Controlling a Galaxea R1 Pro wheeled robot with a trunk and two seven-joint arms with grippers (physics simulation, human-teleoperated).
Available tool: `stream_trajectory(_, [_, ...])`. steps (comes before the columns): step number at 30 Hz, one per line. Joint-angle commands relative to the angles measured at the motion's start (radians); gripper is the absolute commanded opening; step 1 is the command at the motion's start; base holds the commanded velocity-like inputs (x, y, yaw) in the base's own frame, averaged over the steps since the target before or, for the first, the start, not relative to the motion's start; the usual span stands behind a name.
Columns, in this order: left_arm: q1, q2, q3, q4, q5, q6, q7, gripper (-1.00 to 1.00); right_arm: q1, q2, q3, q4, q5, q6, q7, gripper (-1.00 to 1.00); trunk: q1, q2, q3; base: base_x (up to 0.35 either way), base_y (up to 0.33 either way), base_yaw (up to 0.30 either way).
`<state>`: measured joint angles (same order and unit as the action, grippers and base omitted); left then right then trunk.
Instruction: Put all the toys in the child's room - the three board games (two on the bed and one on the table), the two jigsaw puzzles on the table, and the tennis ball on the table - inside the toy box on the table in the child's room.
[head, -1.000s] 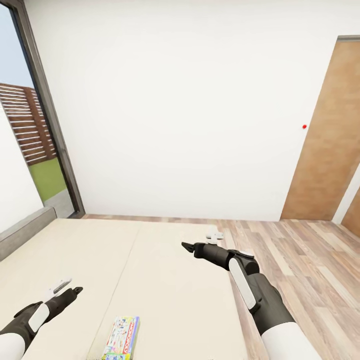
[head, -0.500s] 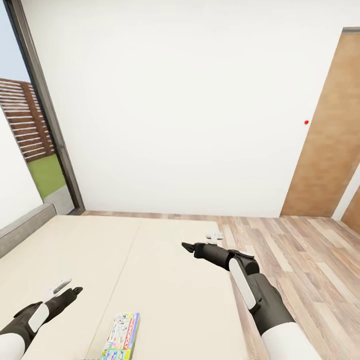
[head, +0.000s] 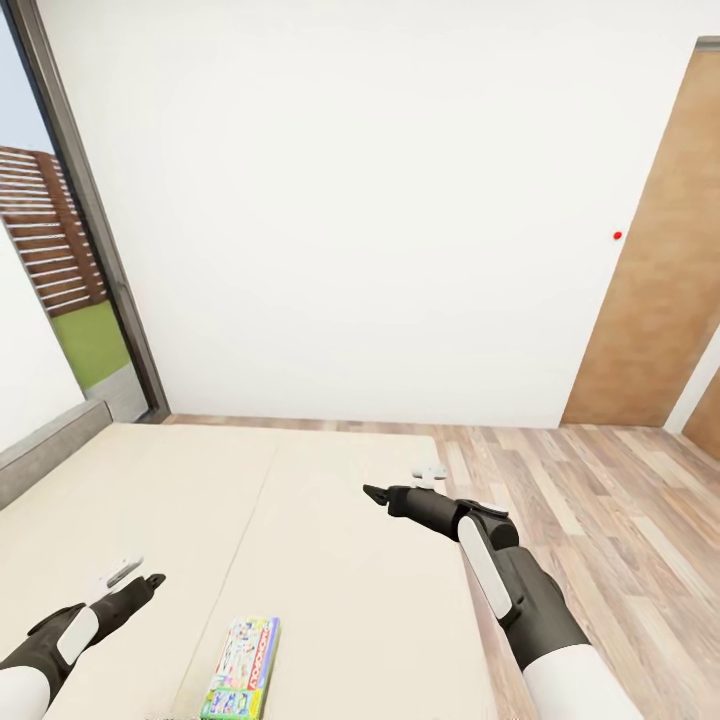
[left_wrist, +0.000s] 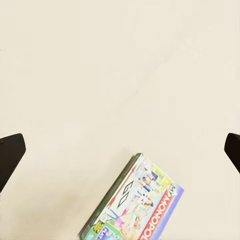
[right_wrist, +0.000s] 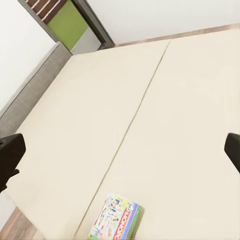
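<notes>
A My Monopoly board game box (head: 242, 668) lies flat on the beige bed (head: 330, 560), between the released left hand (head: 152, 580) and released right hand (head: 372, 491), nearer the left. It is best approached low, one long edge pinched. Its near end is cut off in both wrist views.

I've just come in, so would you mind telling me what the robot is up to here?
The robot faces the bed, where one Monopoly board game lies flat on the mattress near its front edge. Both arms hover over the bed, the left gripper and right gripper open and empty. Nothing is being held.
</notes>
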<state>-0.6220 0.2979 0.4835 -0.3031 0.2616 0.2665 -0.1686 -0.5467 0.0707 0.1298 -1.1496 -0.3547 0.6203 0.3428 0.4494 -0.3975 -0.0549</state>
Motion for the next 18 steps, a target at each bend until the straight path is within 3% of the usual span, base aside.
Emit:
stream_trajectory(1, [-0.001, 0.0, 0.006, -0.001, 0.006, 0.008, -0.003, 1.0, -0.001, 0.0, -0.001, -0.001, -0.003, 0.006, 0.001, 1.0, 0.001, -0.002, -0.004, 0.0, 0.0, 0.0])
stream_trajectory(18, [-0.001, 0.0, 0.001, -0.001, 0.005, 0.007, -0.002, 1.0, -0.001, 0.001, -0.001, -0.001, -0.003, 0.011, 0.001, 1.0, 0.001, -0.002, -0.032, 0.0, 0.0, 0.0])
